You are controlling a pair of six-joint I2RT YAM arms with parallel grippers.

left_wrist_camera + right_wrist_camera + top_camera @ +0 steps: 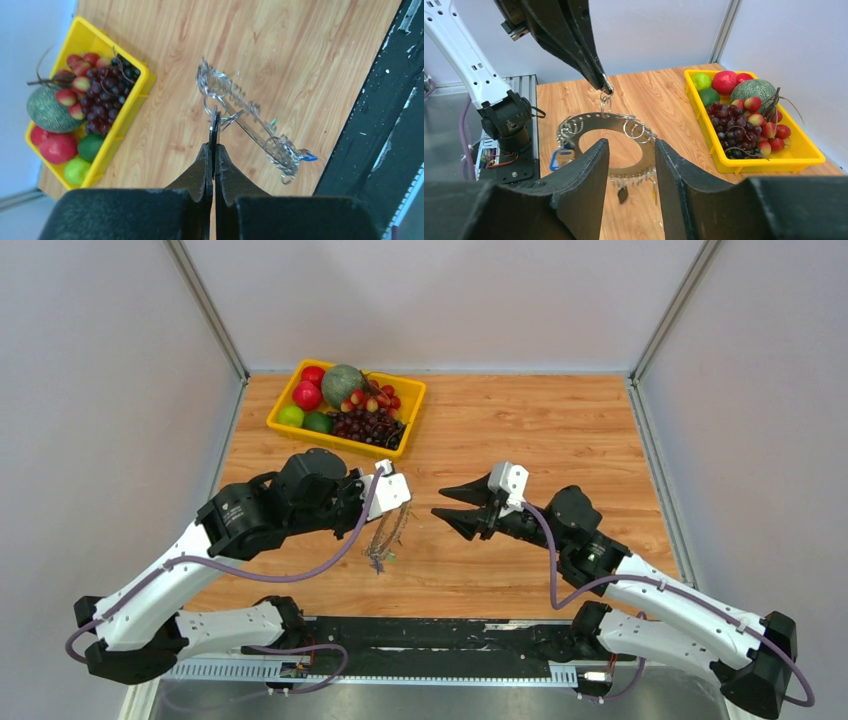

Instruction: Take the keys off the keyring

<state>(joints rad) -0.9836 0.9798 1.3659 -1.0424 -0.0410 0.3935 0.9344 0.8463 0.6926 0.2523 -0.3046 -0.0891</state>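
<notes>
While the left claw (213,141) is clenched on what seems a small loop at the top of the keyring (610,119), that ring hangs tilted over the surface (560,440). It is near the right claw (438,501) and to its left, and that claw is part open and holds nothing. From the right wrist the ring's broad face and open centre lie dead ahead, framed between the two fingers; from the left wrist it shows edge-on. The right claw, being free, would have to reach leftward. The keys (624,192) dangle under the lower rim, partly hidden by the right fingers and too small to count. Whether the lowest touches the surface I cannot tell.
</notes>
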